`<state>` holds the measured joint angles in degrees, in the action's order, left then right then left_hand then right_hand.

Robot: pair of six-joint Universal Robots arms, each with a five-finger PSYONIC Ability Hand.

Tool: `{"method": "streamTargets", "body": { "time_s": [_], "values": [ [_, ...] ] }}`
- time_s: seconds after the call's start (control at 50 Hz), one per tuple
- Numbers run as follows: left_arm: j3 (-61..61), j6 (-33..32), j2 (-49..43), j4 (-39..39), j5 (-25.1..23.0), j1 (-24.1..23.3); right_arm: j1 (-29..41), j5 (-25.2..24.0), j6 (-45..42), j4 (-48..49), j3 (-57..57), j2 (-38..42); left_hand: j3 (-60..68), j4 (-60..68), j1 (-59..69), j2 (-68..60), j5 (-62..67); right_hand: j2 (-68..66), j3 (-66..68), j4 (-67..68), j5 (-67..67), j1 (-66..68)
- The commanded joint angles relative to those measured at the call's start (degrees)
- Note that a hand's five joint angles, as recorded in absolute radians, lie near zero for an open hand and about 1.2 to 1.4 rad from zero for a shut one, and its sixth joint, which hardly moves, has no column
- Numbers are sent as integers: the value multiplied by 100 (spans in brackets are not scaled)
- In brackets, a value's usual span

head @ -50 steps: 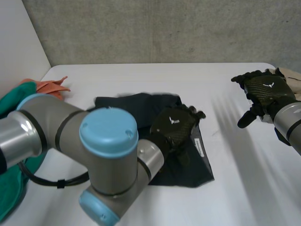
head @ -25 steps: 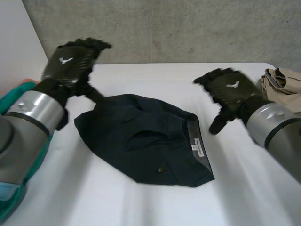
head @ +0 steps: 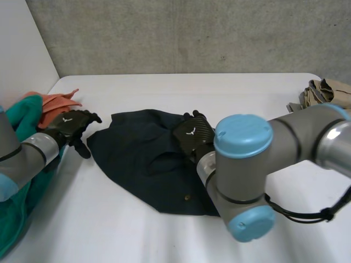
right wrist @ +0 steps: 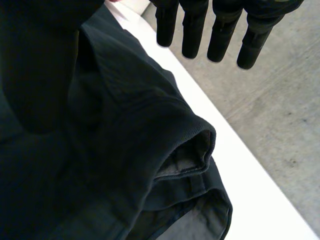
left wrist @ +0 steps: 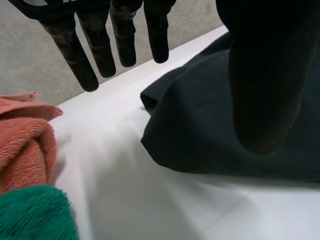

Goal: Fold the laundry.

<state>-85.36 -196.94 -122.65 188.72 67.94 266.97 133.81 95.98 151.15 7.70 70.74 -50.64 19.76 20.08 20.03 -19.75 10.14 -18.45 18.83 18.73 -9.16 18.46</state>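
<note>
A dark navy garment point(head: 142, 159) lies crumpled in the middle of the white table point(head: 164, 87), its waistband folded open near my right hand's fingertips point(right wrist: 197, 150). My left hand point(head: 71, 127) hovers just off the garment's left edge, fingers point(left wrist: 100, 50) straight and open, with the cloth point(left wrist: 200, 130) under its thumb side. Over the garment's upper middle my right hand point(head: 193, 136) is open too, its fingers point(right wrist: 220, 35) straight above the cloth point(right wrist: 115, 165). Neither hand holds anything. The right arm's elbow point(head: 244, 181) hides the garment's right part.
An orange towel point(head: 55, 103) and a green towel point(head: 16, 181) lie at the table's left edge, close to my left hand; both appear beside that hand point(left wrist: 25, 145) point(left wrist: 35, 215). Folded beige clothes point(head: 326, 93) sit at the back right. A grey wall stands behind the table.
My left hand moved left and down from over the garment's middle to the garment's left edge. My right hand swung left onto the garment's middle, and its elbow now covers the cloth's right side.
</note>
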Motion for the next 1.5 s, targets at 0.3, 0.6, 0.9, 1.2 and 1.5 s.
{"method": "streamTargets", "body": {
  "time_s": [0.3,0.6,0.9,1.2,1.5],
  "values": [
    [-33,-82,1154,412,1089,-576,-785,-272,-103,84,55,-1474,6024,5992,5997,-6025,5986,-6155,6117,6127,-6084,6154],
    [-95,780,4347,-1890,879,-839,-2183,-2099,283,-3028,-860,-3189,6024,5992,5997,-6025,5986,-6155,6117,6127,-6084,6154],
    [1046,86,1483,-373,1653,-1306,-2105,-1794,890,-1133,-973,-1433,6024,5992,5997,-6025,5986,-6155,6117,6127,-6084,6154],
    [3518,1262,1552,1609,1652,-1183,-1946,-957,1196,3248,-2345,-816,6024,5992,5997,-6025,5986,-6155,6117,6127,-6084,6154],
    [346,1123,1113,842,1450,-1429,-1973,-1740,1224,2069,-193,-737,6024,5992,5997,-6025,5986,-6155,6117,6127,-6084,6154]
  ]
}}
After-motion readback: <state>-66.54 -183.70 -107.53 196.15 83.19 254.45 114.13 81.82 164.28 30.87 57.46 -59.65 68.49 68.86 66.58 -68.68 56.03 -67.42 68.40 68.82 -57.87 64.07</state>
